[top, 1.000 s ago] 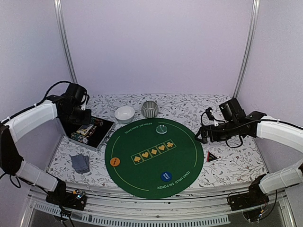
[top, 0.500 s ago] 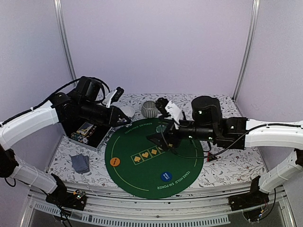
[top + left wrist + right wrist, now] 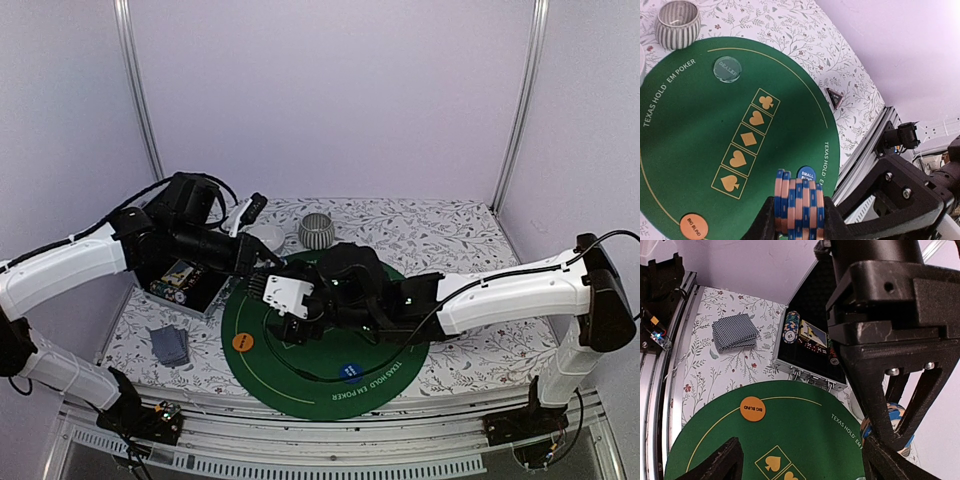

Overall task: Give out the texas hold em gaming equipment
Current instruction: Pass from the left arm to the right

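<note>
My left gripper [image 3: 799, 220] is shut on a stack of several blue-and-orange striped poker chips [image 3: 799, 205], held above the green mat's [image 3: 300, 385] left edge. My right gripper [image 3: 805, 467] stands open over the left of the mat with nothing between its fingers; the left gripper [image 3: 890, 405] and its chips [image 3: 896, 421] are just beyond it. On the mat lie the orange big-blind disc [image 3: 243, 342], the blue small-blind disc [image 3: 351, 372] and the pale dealer disc [image 3: 727, 69]. The red-black triangle [image 3: 834, 97] lies off the mat's right side. The grey-blue card pile [image 3: 169, 344] sits front left.
An open black case [image 3: 185, 282] with more chips [image 3: 791, 326] lies left of the mat. A striped grey bowl [image 3: 317, 230] and a white bowl [image 3: 268, 234], partly hidden by the left arm, stand behind the mat. The right arm stretches across the mat's middle.
The left arm has come from the case to the mat's edge carrying the chips. The right arm has swung from the far right across the mat to its left side.
</note>
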### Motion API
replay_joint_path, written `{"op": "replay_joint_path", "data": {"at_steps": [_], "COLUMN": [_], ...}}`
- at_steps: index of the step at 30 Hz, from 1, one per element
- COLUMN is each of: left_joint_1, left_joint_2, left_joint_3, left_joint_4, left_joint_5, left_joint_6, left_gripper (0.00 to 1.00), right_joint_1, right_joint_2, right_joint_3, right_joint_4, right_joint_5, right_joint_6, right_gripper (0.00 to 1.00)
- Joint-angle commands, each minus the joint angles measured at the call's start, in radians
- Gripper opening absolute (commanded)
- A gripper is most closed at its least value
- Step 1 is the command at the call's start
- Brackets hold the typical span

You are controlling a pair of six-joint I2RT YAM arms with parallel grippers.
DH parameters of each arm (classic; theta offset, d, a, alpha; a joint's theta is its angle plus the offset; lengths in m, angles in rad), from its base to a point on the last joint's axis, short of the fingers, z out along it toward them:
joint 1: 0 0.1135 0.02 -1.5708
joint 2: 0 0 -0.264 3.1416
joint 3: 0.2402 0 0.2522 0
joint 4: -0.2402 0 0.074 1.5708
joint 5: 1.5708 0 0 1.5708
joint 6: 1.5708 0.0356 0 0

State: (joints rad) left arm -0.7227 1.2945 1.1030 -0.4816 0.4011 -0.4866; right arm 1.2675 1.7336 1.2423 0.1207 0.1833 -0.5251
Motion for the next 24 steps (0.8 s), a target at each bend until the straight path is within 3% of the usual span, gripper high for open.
{"op": "replay_joint_path", "data": {"at_steps": [1,4,8,19,24], "left_joint_1": [-0.034,-0.031,-0.019,-0.017,-0.016], "left_joint_2": [-0.036,-0.046,-0.070,-0.078,-0.075], "left_joint_3": [-0.021,-0.030,-0.042,-0.052,-0.050], "left_joint_4": [0.023,0.015,0.011,0.035,0.036], "left_joint_5": [0.102,0.064,0.030,0.046,0.048], "left_joint_6": [0.014,0.022,0.019,-0.003,0.000], "left_gripper": [0.00,0.00,0.00,0.00,0.00], "right_joint_1": [-0.021,-0.045,-0.084,-0.084,-0.084], "right_joint_2": [0.031,0.023,-0.017,0.037,0.071], "right_joint_3": [0.073,0.078,0.039,0.064,0.093], "right_joint_4": [0.092,0.091,0.107,0.177,0.177], "right_joint_5": [0.109,0.127,0.077,0.064,0.035], "right_joint_6": [-0.007,0.044,0.168,0.150,0.116], "right_gripper": [0.81,0.77,0.80,0.91,0.79]}}
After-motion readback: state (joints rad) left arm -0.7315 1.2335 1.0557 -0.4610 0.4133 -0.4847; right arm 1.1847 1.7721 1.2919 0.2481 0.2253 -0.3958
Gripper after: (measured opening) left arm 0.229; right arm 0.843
